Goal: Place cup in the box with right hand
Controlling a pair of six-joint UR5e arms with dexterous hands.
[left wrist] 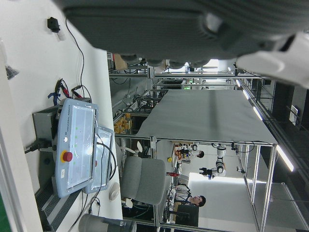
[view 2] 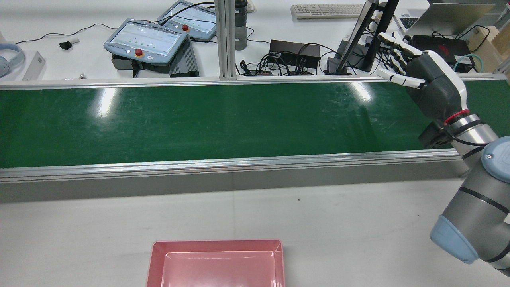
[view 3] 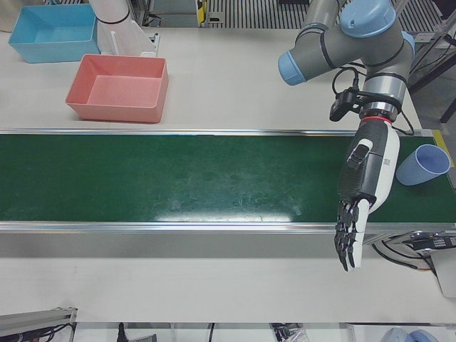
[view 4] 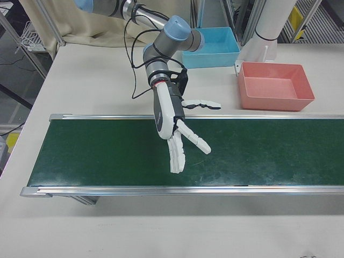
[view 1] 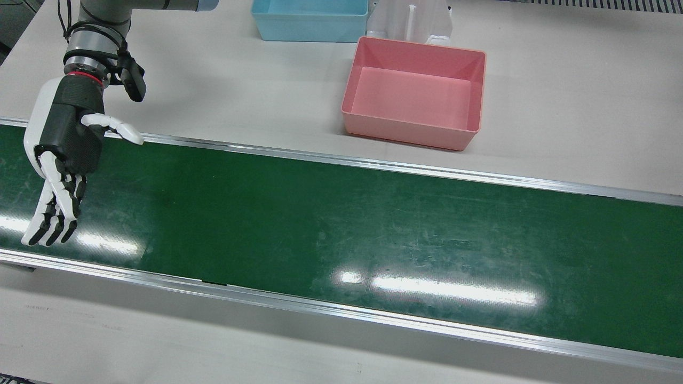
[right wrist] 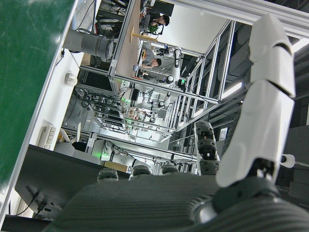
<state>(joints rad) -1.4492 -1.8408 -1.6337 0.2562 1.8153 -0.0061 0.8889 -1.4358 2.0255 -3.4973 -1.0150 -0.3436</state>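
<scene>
Nearest, the right hand (view 4: 171,121) hovers over the green conveyor belt (view 1: 341,213), fingers spread wide and empty. The blue cup (view 3: 424,164) stands upright at the belt's other end, just beside the left hand (view 3: 365,178), whose straight fingers are also empty. Beyond the belt sits the pink box (view 1: 416,96), empty. This looks like the waiting step. The next move calls for the cup to come within the right hand's reach so the fingers can wrap around it.

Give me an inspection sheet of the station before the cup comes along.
Surface: green belt bare across the middle, scuffed, with glare.
Job's things: light blue cup at the belt's end beside the left hand, upright; pink box empty, on the table.
Clutter: blue box behind the pink box.
Hands: right hand open above the belt; left hand open, fingers nearly level.
Cables: black cable loops along the right forearm.
Surroundings: teach pendants, keyboard, wiring beyond the belt.
</scene>
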